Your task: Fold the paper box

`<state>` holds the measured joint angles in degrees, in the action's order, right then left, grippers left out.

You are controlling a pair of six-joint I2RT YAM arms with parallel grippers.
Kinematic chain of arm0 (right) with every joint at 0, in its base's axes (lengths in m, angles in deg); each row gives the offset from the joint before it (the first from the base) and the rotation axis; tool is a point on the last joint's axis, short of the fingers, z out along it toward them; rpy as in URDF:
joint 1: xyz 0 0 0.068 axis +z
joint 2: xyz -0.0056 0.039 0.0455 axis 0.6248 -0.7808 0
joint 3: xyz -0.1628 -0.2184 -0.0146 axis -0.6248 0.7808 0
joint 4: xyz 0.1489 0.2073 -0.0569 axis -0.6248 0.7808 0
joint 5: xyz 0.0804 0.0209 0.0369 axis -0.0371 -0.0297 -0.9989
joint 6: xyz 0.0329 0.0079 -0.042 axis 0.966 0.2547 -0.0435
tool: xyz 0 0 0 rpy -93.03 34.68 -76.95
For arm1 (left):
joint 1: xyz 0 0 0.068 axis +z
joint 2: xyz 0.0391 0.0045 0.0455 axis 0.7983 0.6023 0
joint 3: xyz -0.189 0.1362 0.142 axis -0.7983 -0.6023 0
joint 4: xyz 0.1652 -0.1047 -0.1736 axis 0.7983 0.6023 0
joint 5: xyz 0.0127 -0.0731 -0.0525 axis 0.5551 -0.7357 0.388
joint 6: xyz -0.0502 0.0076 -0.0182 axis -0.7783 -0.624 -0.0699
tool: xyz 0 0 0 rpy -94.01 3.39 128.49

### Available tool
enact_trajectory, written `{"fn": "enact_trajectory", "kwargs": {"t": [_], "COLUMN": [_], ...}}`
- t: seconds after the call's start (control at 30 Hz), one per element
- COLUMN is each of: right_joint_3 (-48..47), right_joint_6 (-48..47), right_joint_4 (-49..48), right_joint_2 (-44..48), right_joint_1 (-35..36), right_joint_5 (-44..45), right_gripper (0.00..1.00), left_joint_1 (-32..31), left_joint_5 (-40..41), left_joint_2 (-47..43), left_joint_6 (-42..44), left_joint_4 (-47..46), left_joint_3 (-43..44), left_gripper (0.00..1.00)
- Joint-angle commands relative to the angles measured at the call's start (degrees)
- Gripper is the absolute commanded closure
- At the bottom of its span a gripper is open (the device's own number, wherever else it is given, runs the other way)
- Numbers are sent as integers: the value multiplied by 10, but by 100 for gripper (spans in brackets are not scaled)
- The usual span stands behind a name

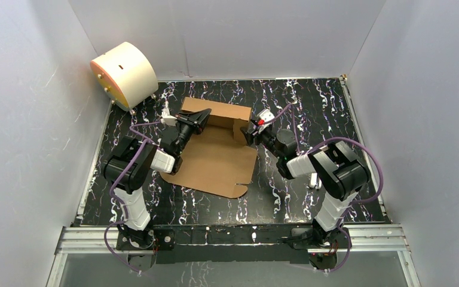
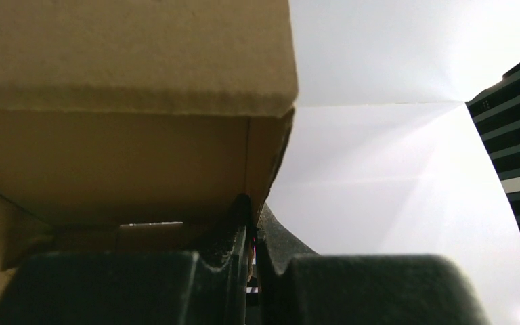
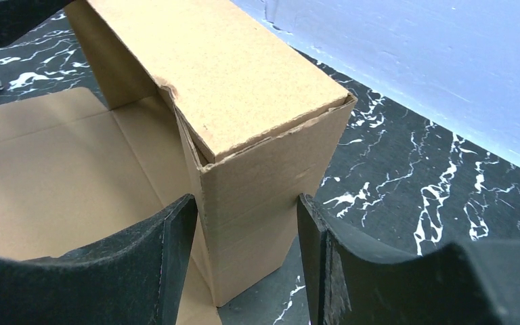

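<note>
One paper box (image 1: pixel 215 161), left tool (image 1: pixel 201 115) pinching its top panel, right tool (image 1: pixel 252 132) spread astride corner

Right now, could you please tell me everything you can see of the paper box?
The paper box is plain brown corrugated cardboard, partly folded: its base lies flat on the black marbled table, the far wall stands up, and the near flap lies flat. The left hand is shut on the top panel's edge; the right hand straddles its upright right corner with open fingers.
</note>
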<state>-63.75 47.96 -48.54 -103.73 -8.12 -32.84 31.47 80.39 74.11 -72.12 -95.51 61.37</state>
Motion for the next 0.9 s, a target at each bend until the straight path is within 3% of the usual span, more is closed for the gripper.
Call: {"fn": "enact_trajectory", "kwargs": {"t": [0.0,0.33,0.6,0.87], "right_joint_3": [-12,-13,-12,-14], "right_joint_6": [-22,-29,-29,-32], "right_joint_4": [-66,-51,-34,7], "right_joint_2": [-1,-3,10,32], "right_joint_1": [7,9,14,13], "right_joint_5": [53,85,164,143], "right_gripper": [37,48,59,77], "left_joint_1": [-11,-22,-33,-34], "left_joint_5": [-13,-20,-26,-36], "left_joint_2": [-22,-38,-73,-130], "left_joint_6": [-8,-11,-9,10], "left_joint_4": [-37,-39,-39,-16], "left_joint_3": [-8,-14,-37,-79], "left_gripper": [96,95,94,75]}}
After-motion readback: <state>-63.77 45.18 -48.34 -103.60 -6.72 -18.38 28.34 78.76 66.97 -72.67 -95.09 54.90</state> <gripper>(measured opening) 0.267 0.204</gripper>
